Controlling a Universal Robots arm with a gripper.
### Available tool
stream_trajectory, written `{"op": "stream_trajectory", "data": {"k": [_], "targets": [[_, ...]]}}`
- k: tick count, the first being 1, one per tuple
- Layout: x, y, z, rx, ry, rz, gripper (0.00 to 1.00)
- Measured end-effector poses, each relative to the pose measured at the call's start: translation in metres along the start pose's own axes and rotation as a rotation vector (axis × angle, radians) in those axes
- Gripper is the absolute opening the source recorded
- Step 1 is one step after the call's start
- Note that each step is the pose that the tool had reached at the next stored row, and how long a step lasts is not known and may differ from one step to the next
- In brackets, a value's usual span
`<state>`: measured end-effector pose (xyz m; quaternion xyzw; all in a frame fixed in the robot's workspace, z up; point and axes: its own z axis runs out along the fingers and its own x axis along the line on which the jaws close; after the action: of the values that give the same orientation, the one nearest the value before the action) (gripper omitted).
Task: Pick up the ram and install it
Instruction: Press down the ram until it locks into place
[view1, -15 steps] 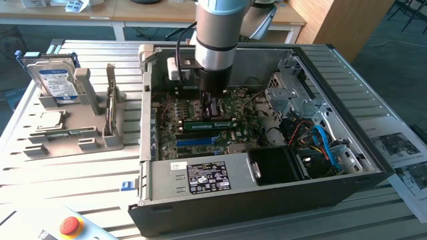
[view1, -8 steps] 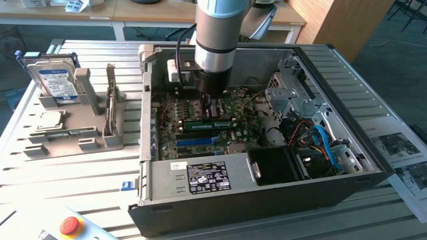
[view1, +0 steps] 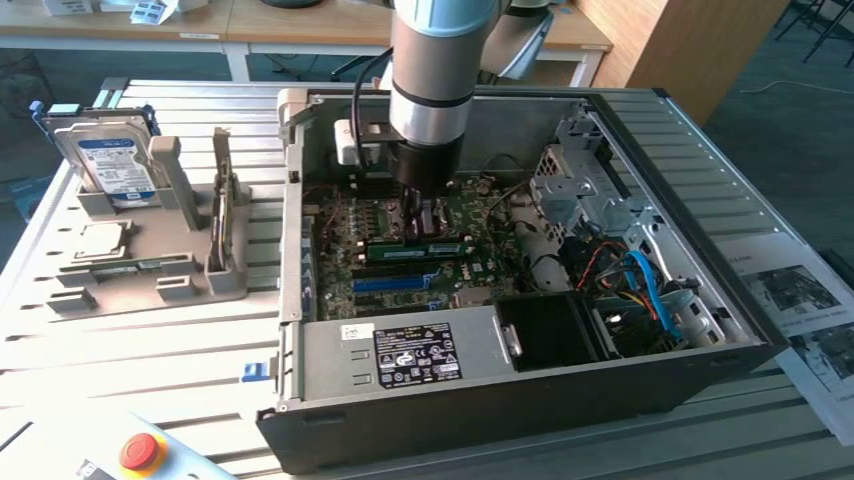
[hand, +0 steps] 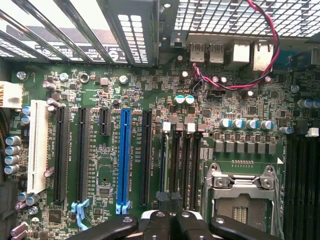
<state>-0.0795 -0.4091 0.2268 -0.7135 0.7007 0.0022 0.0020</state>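
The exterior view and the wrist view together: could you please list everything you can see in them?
PC case: one, black, open, on the table.
Motherboard: one, green, inside the case.
Ram: one, green, on the motherboard below the gripper.
Blue slot: one, on the motherboard.
Hard drive: one, upright in the grey holder at the exterior view's left.
Red button: one, front corner.
Arm: one, grey, over the case.
Gripper: one, black, shut.
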Motion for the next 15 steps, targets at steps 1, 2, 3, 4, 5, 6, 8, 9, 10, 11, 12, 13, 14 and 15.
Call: {"op": "stream_trajectory", "data": {"k": [1,2,3,4,5,6,8,9,10,11,12,13,14,15], "targets": [[0.0000,0.0000,0.0002,0.0000,0.0000,0.000,0.10],[0.0000,0.0000,0.0004,0.0001,0.0000,0.000,0.10],[0.0000,0.0000,0.0005,0.0000,0.0000,0.000,0.10],[0.0000,0.0000,0.0005,0.0001,0.0000,0.000,0.10],[0.0000,0.0000,0.0005,0.0001,0.0000,0.000,0.10],[0.0000,0.0000,0.0006,0.0001,-0.0001,0.000,0.10],[0.0000,0.0000,0.0006,0.0001,-0.0001,0.000,0.10],[0.0000,0.0000,0.0008,0.0003,-0.0001,0.000,0.10],[0.0000,0.0000,0.0011,0.0005,-0.0001,0.000,0.10],[0.0000,0.0001,0.0012,0.0005,0.0000,0.000,0.10],[0.0000,0.0001,0.0014,0.0007,0.0000,0.000,0.10],[0.0000,0.0001,0.0016,0.0008,0.0001,0.000,0.10],[0.0000,0.0002,0.0017,0.0009,0.0002,0.000,0.10],[0.0000,0.0002,0.0020,0.0012,0.0001,0.000,0.10]]}}
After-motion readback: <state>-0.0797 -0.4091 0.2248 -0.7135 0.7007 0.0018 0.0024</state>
